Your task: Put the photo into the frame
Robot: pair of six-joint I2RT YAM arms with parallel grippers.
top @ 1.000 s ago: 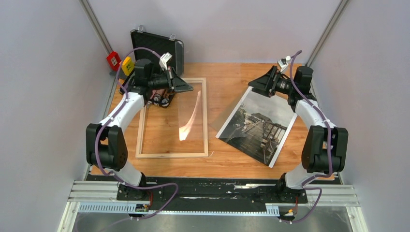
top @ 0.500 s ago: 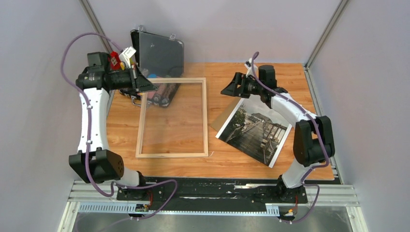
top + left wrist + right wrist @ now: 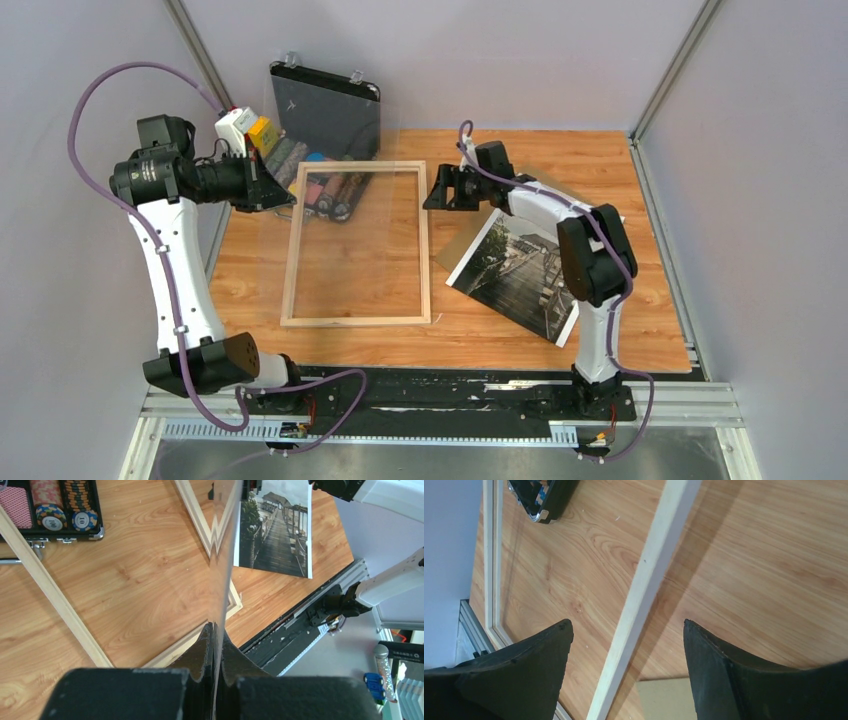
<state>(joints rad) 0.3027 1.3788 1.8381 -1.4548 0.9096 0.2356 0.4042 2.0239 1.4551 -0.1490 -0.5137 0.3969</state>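
Observation:
The photo (image 3: 525,275), a grey pier print with a white border, lies flat on the table to the right of the frame; it also shows in the left wrist view (image 3: 280,535). The pale wood frame (image 3: 425,250) lies flat at the centre. My left gripper (image 3: 283,195) is raised at the frame's far left corner. It is shut on the edge of the clear pane (image 3: 222,570) and holds it up roughly flat, lifted off the frame (image 3: 50,600). My right gripper (image 3: 432,195) is open and empty, low over the frame's right rail (image 3: 649,575).
A black hard case (image 3: 330,100) stands open at the back left, with poker chips (image 3: 50,510) in its tray. A brown backing board (image 3: 458,245) sticks out from under the photo's left edge. The table's front edge and black rail are near.
My left arm has risen and swung left, carrying the clear pane up off the frame. My right arm has moved left from the photo's far corner to the frame's right rail.

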